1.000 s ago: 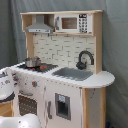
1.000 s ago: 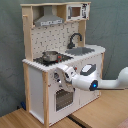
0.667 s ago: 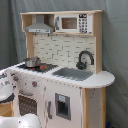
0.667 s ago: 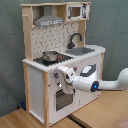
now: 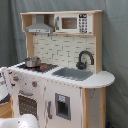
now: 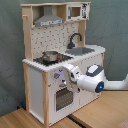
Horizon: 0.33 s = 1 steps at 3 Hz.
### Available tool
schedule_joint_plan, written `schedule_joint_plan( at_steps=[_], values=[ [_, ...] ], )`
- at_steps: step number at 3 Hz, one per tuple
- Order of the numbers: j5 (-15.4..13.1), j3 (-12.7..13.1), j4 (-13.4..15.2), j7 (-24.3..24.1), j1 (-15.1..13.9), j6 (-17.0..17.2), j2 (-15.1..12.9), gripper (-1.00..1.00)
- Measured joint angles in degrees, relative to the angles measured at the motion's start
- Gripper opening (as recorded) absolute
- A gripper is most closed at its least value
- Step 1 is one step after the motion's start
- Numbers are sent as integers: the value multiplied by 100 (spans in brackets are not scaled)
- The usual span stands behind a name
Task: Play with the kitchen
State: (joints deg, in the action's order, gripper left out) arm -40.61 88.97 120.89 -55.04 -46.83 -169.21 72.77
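Observation:
The kitchen is a white and light-wood toy unit with a grey hood, a microwave, a black faucet, a grey sink and a metal pot on the stove. In the second exterior view the kitchen faces the camera. My gripper comes in from the second exterior view's right and sits at the knob panel, just above the oven door. In the first exterior view, part of the arm shows at the left edge beside the knobs.
The white arm body stretches to the second exterior view's right edge in front of the cupboard below the sink. A wooden tabletop carries the kitchen. A grey curtain hangs behind.
The arm has shifted only slightly in front of the knob panel. Nothing on the kitchen has visibly moved.

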Motion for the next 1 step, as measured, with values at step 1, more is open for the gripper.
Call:
schedule_joint_plan(
  at_steps=[1],
  values=[
    [3, -100, 309, -6, 469, 179, -1, 100]
  ],
)
